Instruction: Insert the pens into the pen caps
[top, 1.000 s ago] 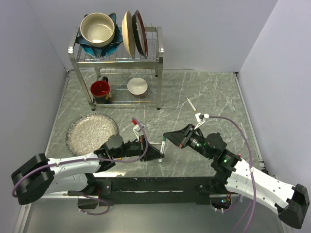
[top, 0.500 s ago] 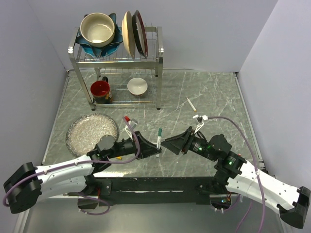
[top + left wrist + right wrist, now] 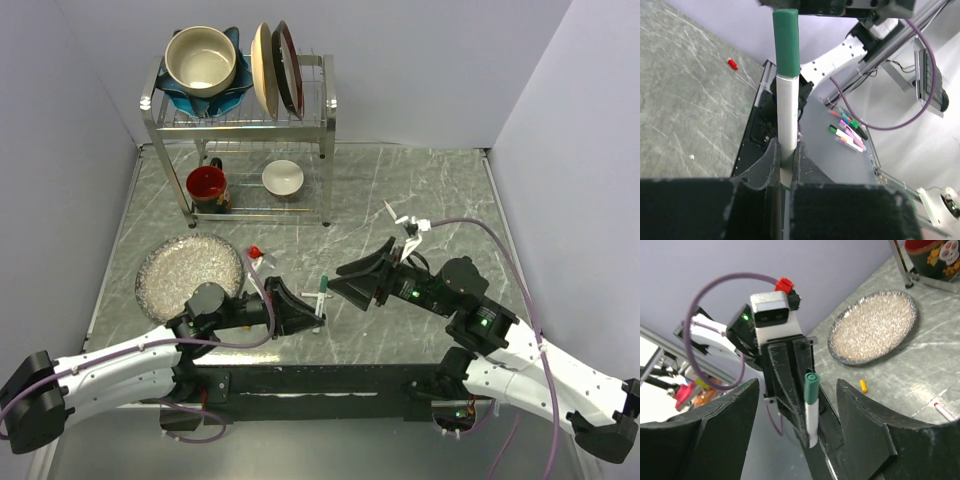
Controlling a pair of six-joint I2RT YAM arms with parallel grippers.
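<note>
Left jaws clamp shut on the lower barrel of the pen (image 3: 321, 300), held above the tabletop's (image 3: 440, 190) near middle. Its long axis seems roughly upright, green cap (image 3: 786, 42) topmost. Right jaws gape empty just right of it. Closing in, they could clip the cap and skew the pen.

No legible text, no readable labels, brands, numbers or signs
</note>
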